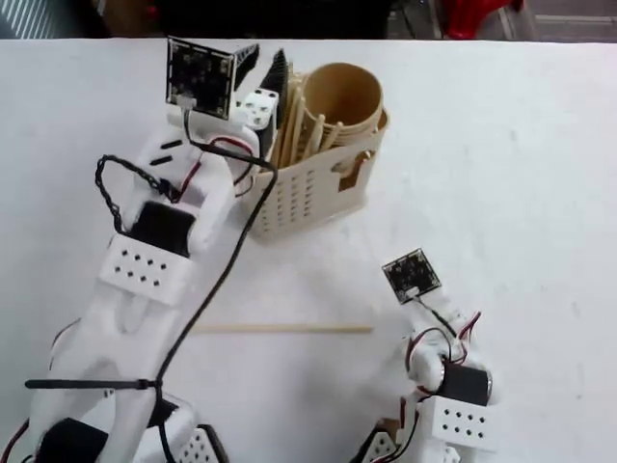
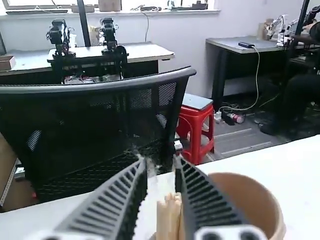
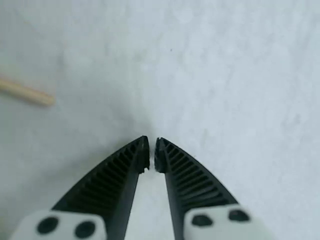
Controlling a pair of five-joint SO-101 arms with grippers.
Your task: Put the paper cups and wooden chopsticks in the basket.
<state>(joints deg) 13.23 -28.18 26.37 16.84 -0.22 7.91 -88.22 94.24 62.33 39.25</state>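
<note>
Currently: left gripper (image 2: 159, 162) above basket (image 1: 308, 193), jaws slightly apart, chopstick tops just below the gap | cup (image 1: 342, 92) and chopsticks (image 1: 297, 125) stand in basket | loose chopstick (image 1: 280, 329) lies flat on table (image 1: 521, 174), apart from basket | right gripper (image 3: 151, 150) low over table near loose chopstick's end, jaws together, empty.

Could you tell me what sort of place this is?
Probably a robotics lab: a black mesh office chair, a red plastic stool, and other black robot arms on a grey desk.
</note>
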